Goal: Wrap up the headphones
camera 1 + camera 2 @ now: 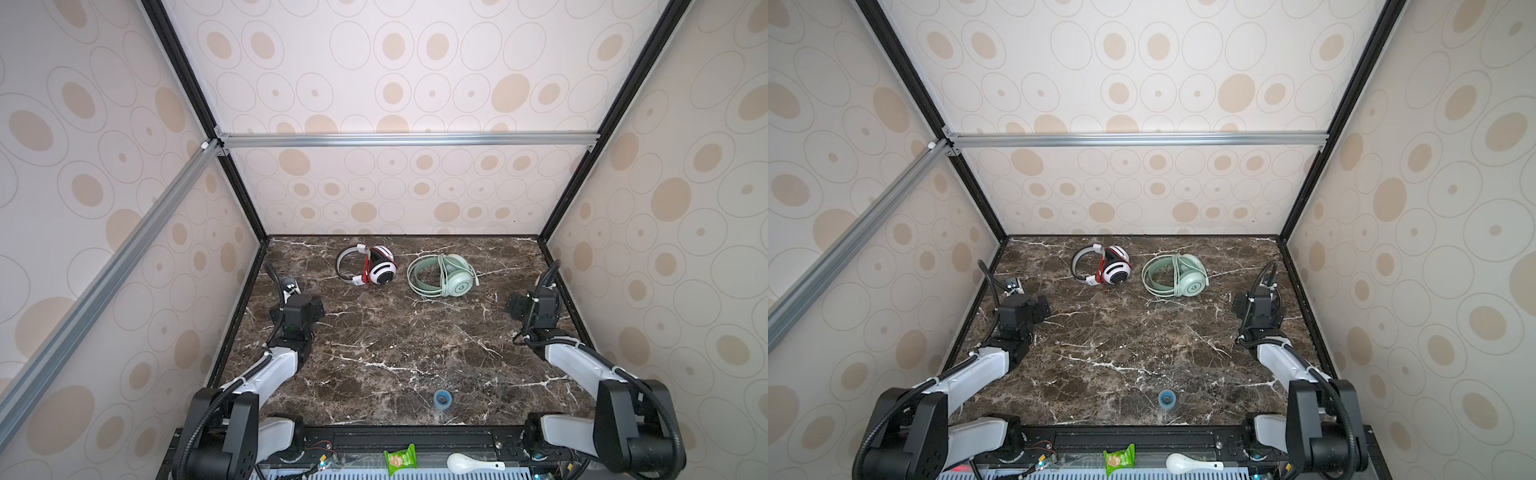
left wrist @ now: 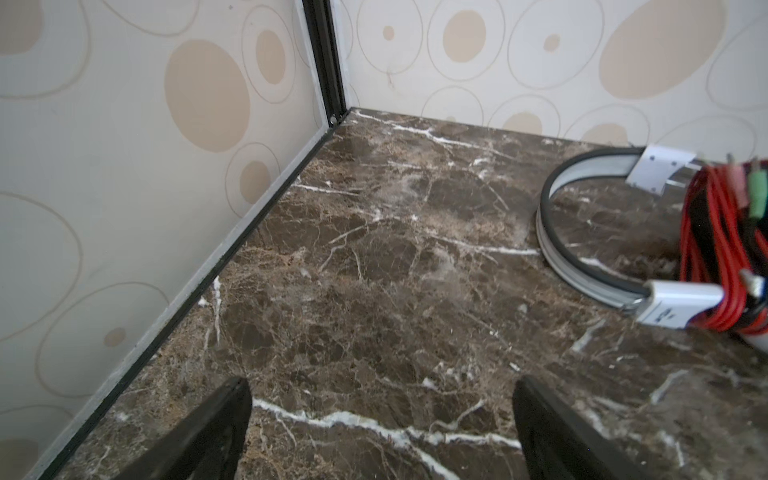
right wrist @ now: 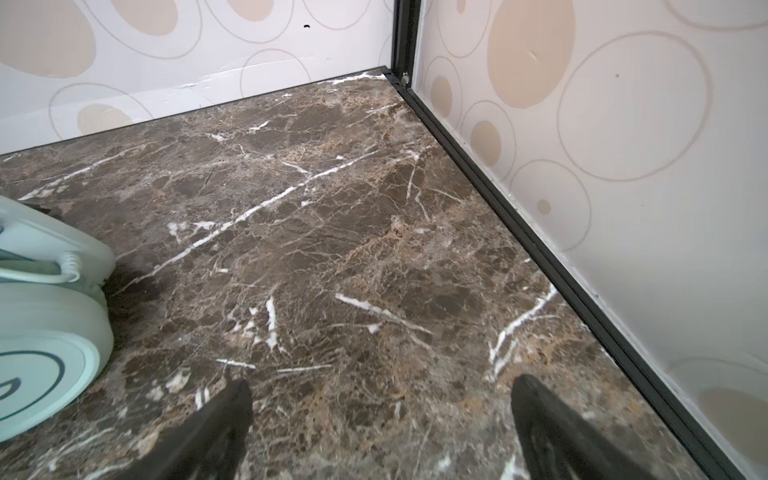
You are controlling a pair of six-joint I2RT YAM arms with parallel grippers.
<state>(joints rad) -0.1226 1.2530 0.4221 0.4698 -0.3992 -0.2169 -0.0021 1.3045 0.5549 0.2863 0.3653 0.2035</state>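
Two pairs near far edge of bench (image 1: 395, 353): white headphones (image 1: 370, 268) beside mint headphones (image 1: 442, 276), both wrapped. Left hand (image 2: 382, 386), right hand (image 3: 382, 382) open, empty. Risk: finger snags red cord (image 2: 706, 257), wrap unwinds.

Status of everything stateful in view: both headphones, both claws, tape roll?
white headphones: lying on marble table, red cord wound around them, not gripped
mint green headphones: lying on table, own cord looped around them, not gripped
left claw: open, empty
right claw: open, empty
blue tape roll: lying flat near front edge
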